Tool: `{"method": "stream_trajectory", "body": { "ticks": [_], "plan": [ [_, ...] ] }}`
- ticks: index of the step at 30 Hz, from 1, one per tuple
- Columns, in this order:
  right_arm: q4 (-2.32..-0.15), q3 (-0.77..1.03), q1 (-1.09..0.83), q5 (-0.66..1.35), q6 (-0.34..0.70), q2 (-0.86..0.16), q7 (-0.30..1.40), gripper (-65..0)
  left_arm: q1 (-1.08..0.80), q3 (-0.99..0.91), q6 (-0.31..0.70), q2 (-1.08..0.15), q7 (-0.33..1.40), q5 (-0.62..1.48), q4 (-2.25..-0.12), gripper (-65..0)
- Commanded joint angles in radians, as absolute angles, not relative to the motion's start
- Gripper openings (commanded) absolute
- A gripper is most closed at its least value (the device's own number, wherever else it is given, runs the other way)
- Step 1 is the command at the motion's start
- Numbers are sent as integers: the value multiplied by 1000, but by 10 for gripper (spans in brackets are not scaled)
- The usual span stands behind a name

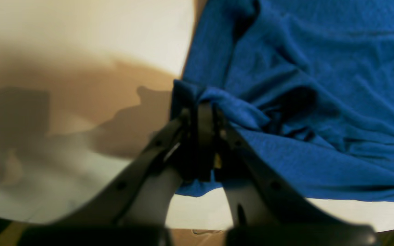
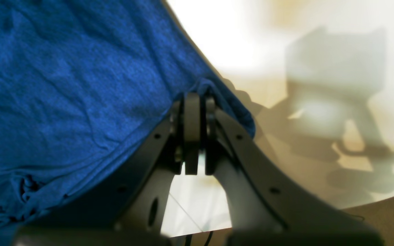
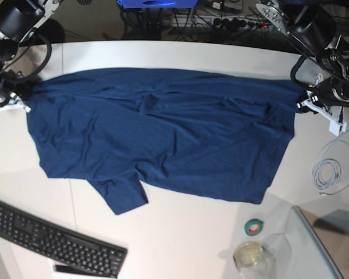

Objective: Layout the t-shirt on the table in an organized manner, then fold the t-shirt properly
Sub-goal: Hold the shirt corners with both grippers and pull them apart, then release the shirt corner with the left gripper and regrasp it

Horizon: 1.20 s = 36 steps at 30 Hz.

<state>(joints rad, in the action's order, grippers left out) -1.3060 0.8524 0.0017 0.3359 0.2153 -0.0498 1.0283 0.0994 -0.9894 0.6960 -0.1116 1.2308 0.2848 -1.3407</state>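
T-shirt point(image 3: 163, 133): soft, wrinkled navy fabric, spread wide.

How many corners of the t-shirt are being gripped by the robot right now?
2. The left gripper pinches the t-shirt at its edge on the base view's right; the right gripper pinches the opposite edge on that view's left. Both pairs of jaws are shut on fabric.

You have open table point(image 3: 180, 232) in front of the t-shirt point(image 3: 163, 133), between the keyboard point(image 3: 52, 241) on one side and the tape roll point(image 3: 255, 226) and clear lidded cup point(image 3: 250, 254) on the other. A coiled white cable point(image 3: 331, 168) lies near the left gripper point(image 3: 305, 102).
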Motion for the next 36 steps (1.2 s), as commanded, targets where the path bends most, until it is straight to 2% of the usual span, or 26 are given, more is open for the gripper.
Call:
{"method": "stream_trajectory", "body": {
  "ticks": [1, 11, 17, 20, 29, 32, 36],
  "plan": [
    [-1322, 852, 13, 343, 209, -68, 1015, -647, 116, -989, 698, -122, 1225, 300, -1368, -650],
    [-1328, 851, 12, 343, 209, -68, 1023, -647, 168, -983, 698, -91, 1221, 300, -1365, -650],
    [-1328, 851, 10, 343, 209, -68, 1023, -648, 231, -989, 696, -87, 1221, 294, -1268, -650],
    [-1328, 851, 10, 343, 209, -68, 1023, -648, 260, -1009, 631, -85, 1218, 300, -1214, -650],
    [-1330, 851, 10, 341, 209, -68, 1024, -641, 344, -1073, 576, -73, 1191, 297, -1116, -650],
    [-1342, 852, 7, 341, 217, -68, 1020, -579, 344, -1073, 575, -71, 1159, 291, -1107, -650],
    [-1465, 852, -25, 343, 219, -47, 1015, -398, 340, -1076, 575, -71, 1159, 298, -1107, -637]
  ]
}}
